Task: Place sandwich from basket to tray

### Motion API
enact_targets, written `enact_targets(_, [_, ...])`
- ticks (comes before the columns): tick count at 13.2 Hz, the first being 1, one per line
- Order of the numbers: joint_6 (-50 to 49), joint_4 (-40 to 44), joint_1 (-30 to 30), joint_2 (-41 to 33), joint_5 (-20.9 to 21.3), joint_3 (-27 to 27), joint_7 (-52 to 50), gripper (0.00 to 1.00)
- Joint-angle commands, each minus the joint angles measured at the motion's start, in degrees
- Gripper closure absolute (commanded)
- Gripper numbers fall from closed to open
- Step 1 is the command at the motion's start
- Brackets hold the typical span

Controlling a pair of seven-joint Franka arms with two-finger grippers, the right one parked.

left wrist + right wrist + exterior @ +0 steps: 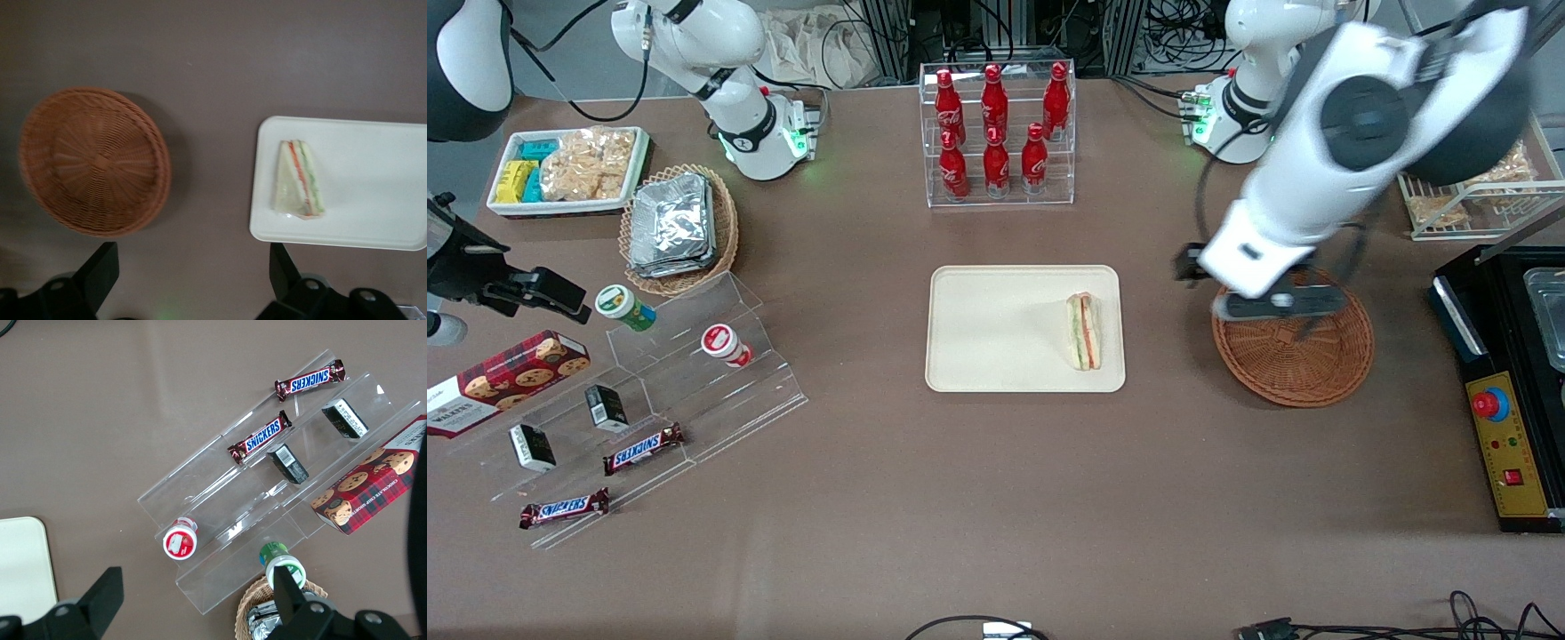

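The sandwich (1084, 332) lies flat on the tray (996, 307), at about three o'clock on it and just inside the rim at the working arm's end, its filling stripes running along that short edge. The basket (1303, 364) sits apart from the tray, at three o'clock from it on the table (996, 498), and holds nothing. The gripper (1272, 302) hangs above the basket's rim, at roughly eleven o'clock of the wicker, carrying nothing; in the wrist view both fingers (100, 267) stand spread wide with only bare table between them. By my reading the placement itself is done (the wedge rests fully inside the rim, not propped on it), so the step in hand is clearing away. That is best done by lifting straight up, jaws kept apart, and swinging toward the working arm's end rather than back over the tray, so nothing brushes the sandwich or nudges the light basket.
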Motion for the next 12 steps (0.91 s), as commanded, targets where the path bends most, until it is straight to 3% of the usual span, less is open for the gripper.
enact_targets(1, [-2.0,-0.8,8.4,-5.3,-2.2,-0.5,8.8,0.00])
enact_targets(2, [-2.1,-1.0,9.2,-6.4,-2.5,0.2,10.2,0.00])
enact_targets(3, [-2.9,-1.1,7.6,-7.4,-3.0,4.7,11.2,0.00])
enact_targets(6, [-3.3,-1.9,-15.3,-9.6,-4.8,30.4,11.6,0.00])
enact_targets(8, [-3.0,-1.9,-24.2,-10.4,-6.3,41.0,14.6,0.00])
enact_targets(10, [-3.3,-1.8,-23.9,-10.4,-6.9,41.4,15.7,0.00])
enact_targets(12, [-3.3,-1.4,-17.3,-10.4,-6.7,35.1,15.8,0.00])
